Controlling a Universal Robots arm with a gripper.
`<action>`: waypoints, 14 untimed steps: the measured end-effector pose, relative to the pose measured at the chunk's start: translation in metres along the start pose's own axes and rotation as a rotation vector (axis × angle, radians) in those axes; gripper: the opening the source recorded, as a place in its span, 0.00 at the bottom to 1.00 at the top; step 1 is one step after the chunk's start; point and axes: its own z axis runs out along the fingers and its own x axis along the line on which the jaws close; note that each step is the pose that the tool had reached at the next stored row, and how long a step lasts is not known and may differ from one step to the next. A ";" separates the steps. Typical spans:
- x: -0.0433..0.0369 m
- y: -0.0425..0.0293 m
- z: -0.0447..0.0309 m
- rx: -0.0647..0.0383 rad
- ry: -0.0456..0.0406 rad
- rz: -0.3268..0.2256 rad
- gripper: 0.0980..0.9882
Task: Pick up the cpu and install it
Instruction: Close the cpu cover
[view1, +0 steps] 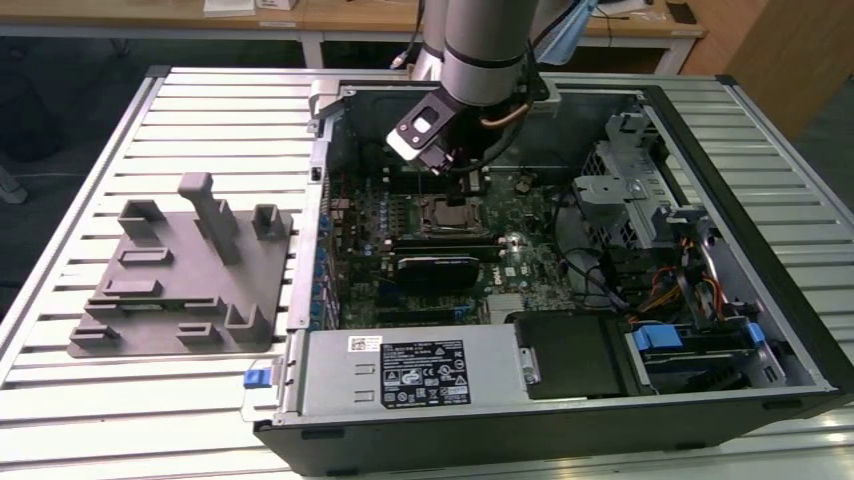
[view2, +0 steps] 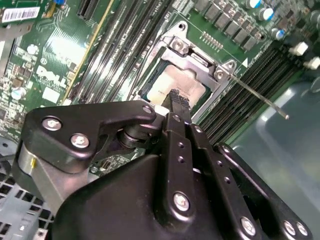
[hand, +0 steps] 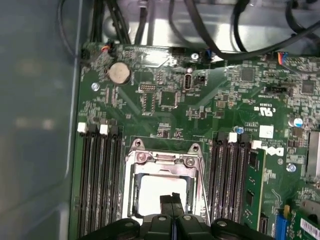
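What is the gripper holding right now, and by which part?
Nothing. The gripper is shut on itself, its tip poised over the cpu, which lies in the motherboard socket.

Table (view1: 200, 100): silver metal top of long parallel slats.
Toward the exterior view's left: grey plastic tray (view1: 187, 290) with upright blocks, lying flat on the slats.
Toward the exterior view's right: black computer case (view1: 534, 440), on its side, open upward, just beside the tray.

Slatted aluminium table (view1: 200, 120) is filling the foreground, glaring with reflected light; wooden desks (view1: 360, 15) are standing behind, dark floor (view1: 54, 110) showing beneath, wooden panel (view1: 781, 50) at exterior view's right.
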 end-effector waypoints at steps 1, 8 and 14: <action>0.0000 0.0000 0.0002 0.001 -0.0003 -0.018 0.01; 0.0000 0.0000 0.0009 0.006 -0.0047 -0.145 0.01; 0.0000 0.0000 0.0012 0.010 -0.0068 -0.254 0.01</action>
